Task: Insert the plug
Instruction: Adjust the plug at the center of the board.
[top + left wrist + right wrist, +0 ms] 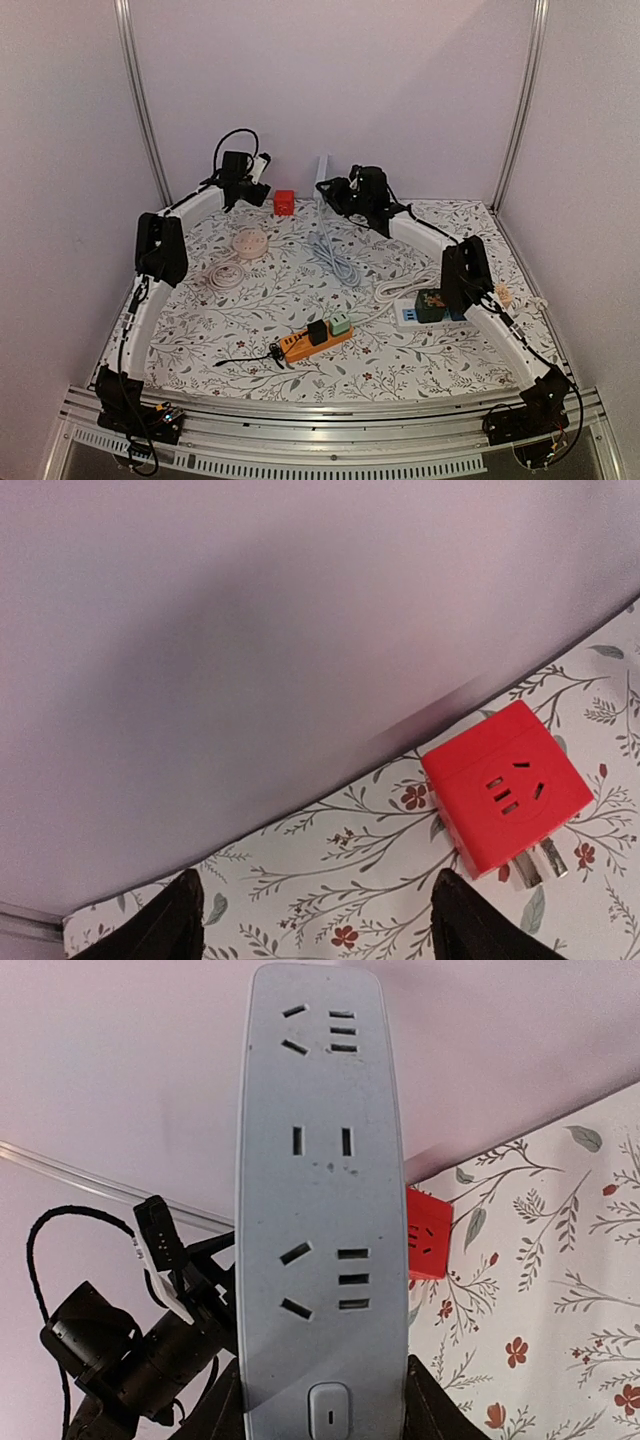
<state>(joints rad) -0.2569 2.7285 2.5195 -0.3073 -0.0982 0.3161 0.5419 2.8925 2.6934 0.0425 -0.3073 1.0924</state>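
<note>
Gripped the white power strip [320, 1190] near its switch end in the right gripper [322, 1412], fingers clamped on both long edges. Stood it upright near the back wall [330, 80] with the sockets facing the wrist camera, probably to offer a steady, open face for plugging. Left the red cube plug [505, 785] lying on the flowered table [400, 370] close to that wall, metal prongs poking out low along the tabletop, touching nothing else. Hovered the left gripper [318, 920] just short of the cube, fingers spread wide with nothing between them, seemingly lined up for a grasp. Judged the job barely begun: cube not yet picked up, every socket on the strip bare. Needed next, most likely, a firm hold on the cube with its prongs turned toward the strip.
</note>
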